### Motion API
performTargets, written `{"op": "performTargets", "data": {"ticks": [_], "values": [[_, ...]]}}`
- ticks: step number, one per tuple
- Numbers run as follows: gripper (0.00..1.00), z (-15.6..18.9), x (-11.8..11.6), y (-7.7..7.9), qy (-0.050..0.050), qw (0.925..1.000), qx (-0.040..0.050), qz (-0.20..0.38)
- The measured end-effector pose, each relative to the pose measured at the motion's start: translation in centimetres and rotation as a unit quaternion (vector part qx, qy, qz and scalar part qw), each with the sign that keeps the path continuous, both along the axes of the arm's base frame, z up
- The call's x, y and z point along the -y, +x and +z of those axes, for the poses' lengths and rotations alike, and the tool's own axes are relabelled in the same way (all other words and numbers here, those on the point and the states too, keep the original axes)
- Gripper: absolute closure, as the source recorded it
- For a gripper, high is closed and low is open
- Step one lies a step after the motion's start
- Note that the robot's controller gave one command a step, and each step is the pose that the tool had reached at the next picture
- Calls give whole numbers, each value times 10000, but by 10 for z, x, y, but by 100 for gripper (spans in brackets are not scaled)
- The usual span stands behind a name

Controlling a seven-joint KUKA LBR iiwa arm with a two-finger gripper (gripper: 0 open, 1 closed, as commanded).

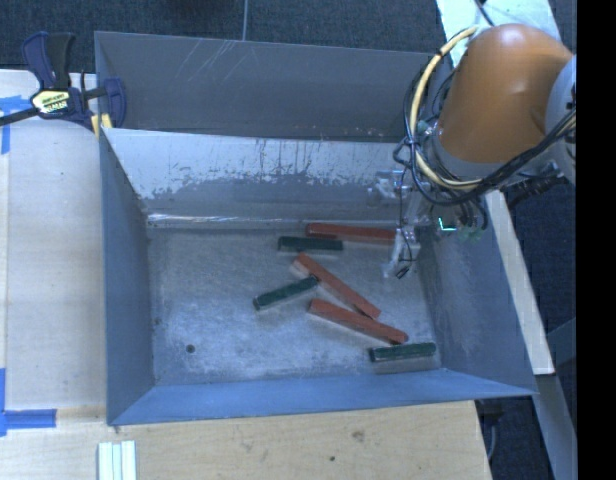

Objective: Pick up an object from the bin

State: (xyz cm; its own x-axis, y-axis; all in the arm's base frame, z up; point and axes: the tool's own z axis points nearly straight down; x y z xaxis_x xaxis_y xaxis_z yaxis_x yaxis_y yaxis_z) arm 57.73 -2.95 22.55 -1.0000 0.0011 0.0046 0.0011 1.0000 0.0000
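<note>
Bin floor (208, 328): gripper (401, 260) (opening unclear) beside right end of rear brown stick (348, 233).

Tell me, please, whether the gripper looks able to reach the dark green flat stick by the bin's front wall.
Probably yes: the dark green flat stick lies uncovered, below the gripper in view, though the bin's front wall and a reddish-brown stick crowd it.

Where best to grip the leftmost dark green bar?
Probably mid-length on the dark green bar, from straight above, closing across its narrow width: it lies flat with both long sides free; its right end nears a red-brown bar.
</note>
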Motion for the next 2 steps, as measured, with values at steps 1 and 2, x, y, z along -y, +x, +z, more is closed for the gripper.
{"op": "performTargets", "data": {"ticks": [1,2], "values": [[0,-91,45,-39,-4,9996,-10,266],[0,-159,4,-58,13,9998,-2,212]]}}
